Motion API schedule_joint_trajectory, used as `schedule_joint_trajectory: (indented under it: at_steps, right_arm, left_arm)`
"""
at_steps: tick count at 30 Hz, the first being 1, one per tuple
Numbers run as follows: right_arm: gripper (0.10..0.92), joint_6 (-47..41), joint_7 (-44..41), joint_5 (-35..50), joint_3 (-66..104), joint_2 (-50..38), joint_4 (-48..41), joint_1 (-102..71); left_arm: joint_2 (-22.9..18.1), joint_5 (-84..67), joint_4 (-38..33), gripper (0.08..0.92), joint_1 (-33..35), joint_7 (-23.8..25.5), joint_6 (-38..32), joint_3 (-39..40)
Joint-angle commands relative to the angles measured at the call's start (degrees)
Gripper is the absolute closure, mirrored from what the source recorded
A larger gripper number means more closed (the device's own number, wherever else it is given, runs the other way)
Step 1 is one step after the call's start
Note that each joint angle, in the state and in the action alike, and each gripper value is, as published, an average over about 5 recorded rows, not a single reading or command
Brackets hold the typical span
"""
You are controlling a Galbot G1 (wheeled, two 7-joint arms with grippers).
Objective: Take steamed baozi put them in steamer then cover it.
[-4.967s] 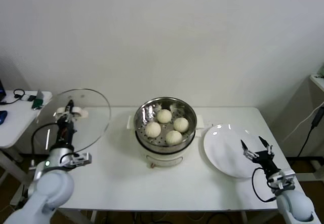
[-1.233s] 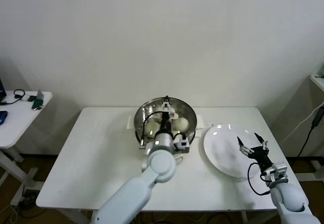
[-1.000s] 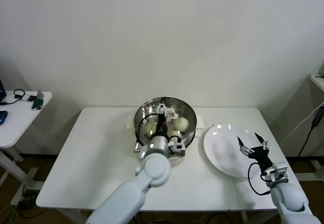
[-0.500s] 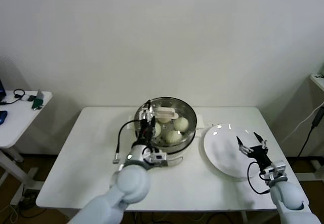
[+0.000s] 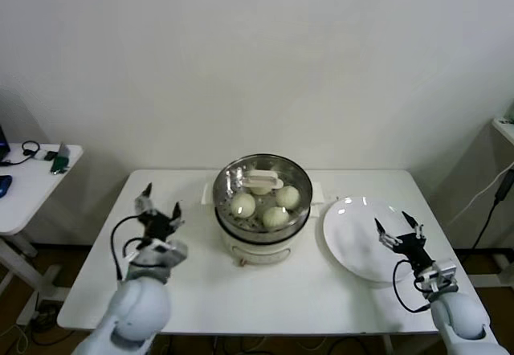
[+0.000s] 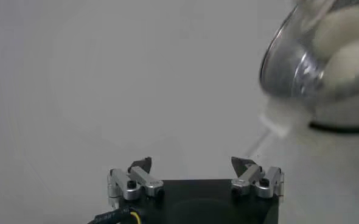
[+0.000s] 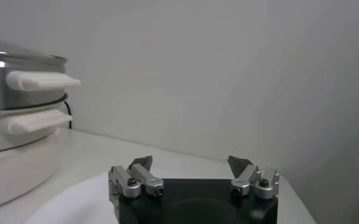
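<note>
Clear round glass cover with cream handle sits on shiny steel steamer | smooth cream-white round baozi inside | left gripper open, empty, over white table | right gripper open above flat white plate

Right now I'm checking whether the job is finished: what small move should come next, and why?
Probably just park the open left gripper: the cover sits on the steamer over the baozi, and the right gripper idles above the plate.

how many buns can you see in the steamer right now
3 small round cream-white dough buns show through the clear glass lid: left, front, right. The lid's cream handle could hide another at the back of the shiny steel steamer basket.
</note>
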Motion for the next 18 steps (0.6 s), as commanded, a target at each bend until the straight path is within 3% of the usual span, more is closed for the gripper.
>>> schedule_joint_trajectory:
  at_steps: [1,9,18]
  right_arm:
    - [0.203,0.78,-0.09,2.42,0.25,-0.05,3.19,-2.56]
    - [0.203,0.91,-0.48,4.09,0.43,0.0,5.76,-5.06]
    - [0.203,1.68,-0.85,4.84,1.03,0.13,5.91,-5.92]
  left_arm:
    - [-12.04,-28.2,7.67,0.177,16.6,-4.12,-42.69,-22.55]
    - [-16.91,-30.16,9.56,0.177,17.79,-1.77,-45.26,-23.03]
    - [-16.63,-28.74,8.98,0.177,17.37,-1.44,-45.58,-23.01]
